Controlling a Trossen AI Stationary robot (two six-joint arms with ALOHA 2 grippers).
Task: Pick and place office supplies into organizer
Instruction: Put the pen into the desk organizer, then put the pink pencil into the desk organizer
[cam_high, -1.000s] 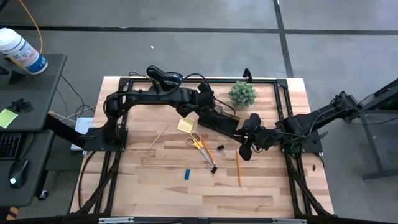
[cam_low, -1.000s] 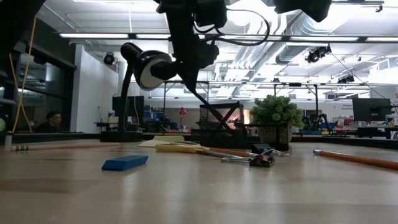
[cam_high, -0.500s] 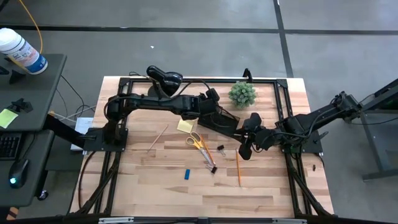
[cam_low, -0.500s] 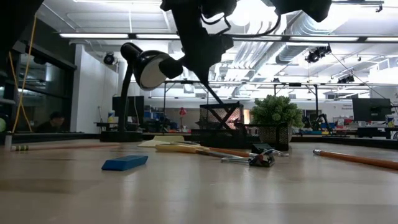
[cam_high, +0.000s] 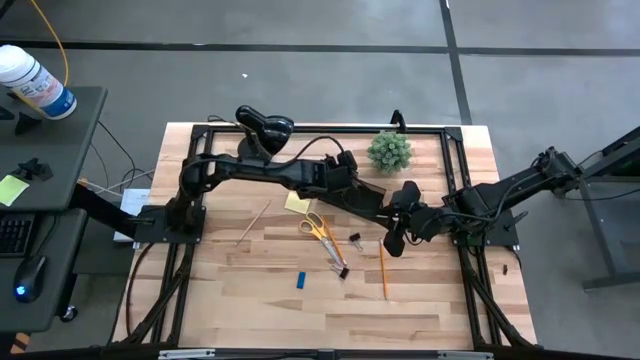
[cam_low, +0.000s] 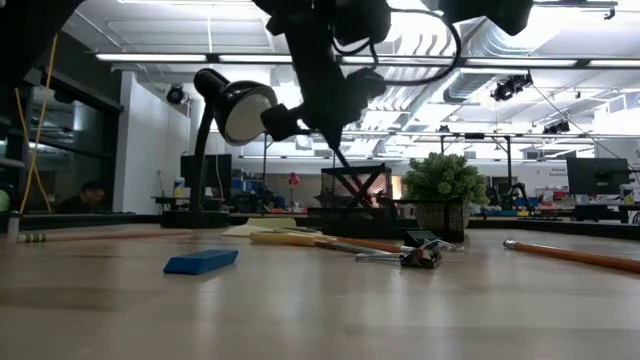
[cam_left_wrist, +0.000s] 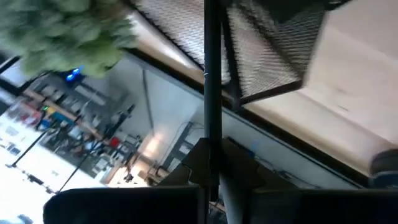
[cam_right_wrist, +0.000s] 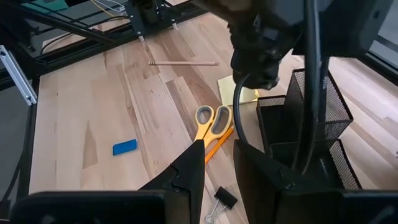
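Left end effector (cam_high: 346, 172) out over the middle of the tabletop (cam_high: 250, 300), toward the edge that carries the lamp (cam_high: 262, 127) and the small potted plant (cam_high: 389, 150). Fingers closed narrow on a black pen (cam_left_wrist: 211, 74), held at a slant, lower end pointing down into the organizer (cam_high: 365, 198). From the left wrist view, pen running straight from between the fingers to the mesh wall of one compartment; cannot tell whether the tip touches the bottom.

Organizer just beside the plant, on the side away from that edge, partly covered by the left arm.

Right end effector (cam_high: 392, 238) high over the tabletop at the organizer's end nearest the right edge. Fingers moderately apart, nothing between them.

Remaining supplies loose on the wood:
- Yellow sticky-note pad (cam_high: 297, 202) just beside the organizer, on its left-edge side.
- Orange-handled scissors (cam_high: 322, 230) next to the pad, blades pointing toward the near edge.
- Small black clip (cam_high: 354, 240) just beside the scissors, near the right end effector.
- Orange pencil (cam_high: 383, 268) lying apart, pointing toward the near edge, below the right end effector.
- Tiny blue block (cam_high: 300, 281) alone, nearer the near edge than the scissors.
- Wooden pencil (cam_high: 253, 222) lying slantwise toward the left edge, well apart from the rest.
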